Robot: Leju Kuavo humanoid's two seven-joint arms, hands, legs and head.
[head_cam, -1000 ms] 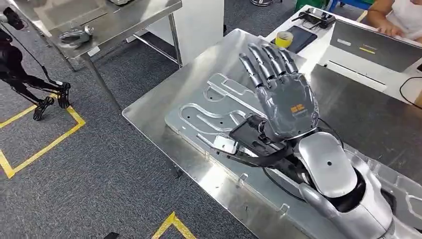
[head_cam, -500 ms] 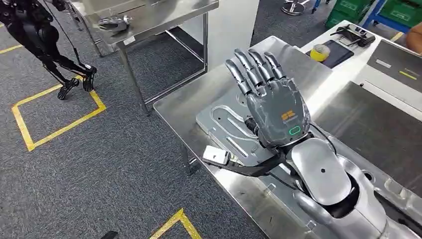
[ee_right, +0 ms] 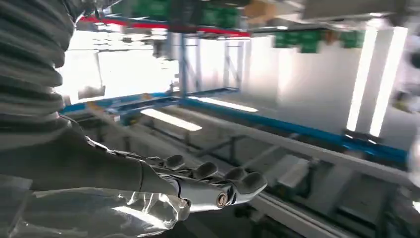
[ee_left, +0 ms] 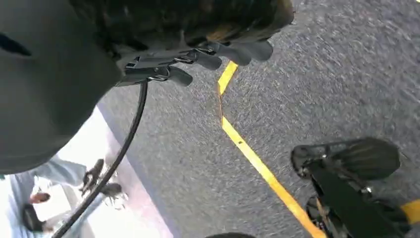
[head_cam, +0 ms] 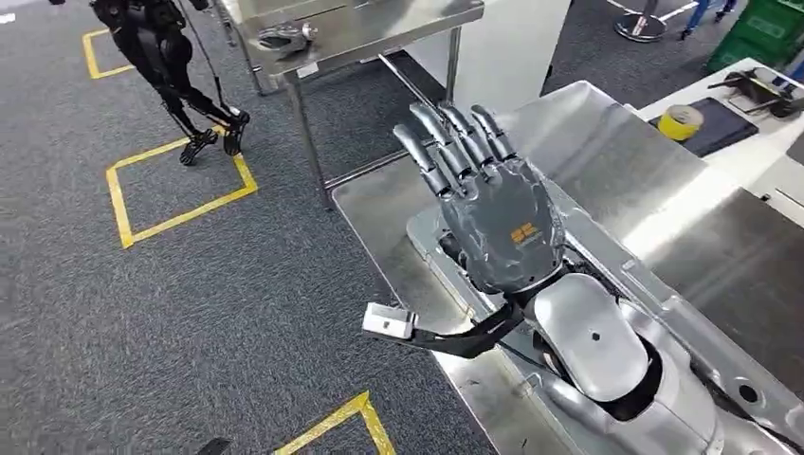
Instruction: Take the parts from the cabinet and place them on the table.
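Right hand raised flat above the metal part over the steel surface.
The steel surface is lying under the right hand; the flat metal part is sitting beneath its palm, fingers apart and outstretched. Whether the left hand is holding anything cannot be told.

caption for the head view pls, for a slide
Right hand raised flat over the metal part on the steel table.
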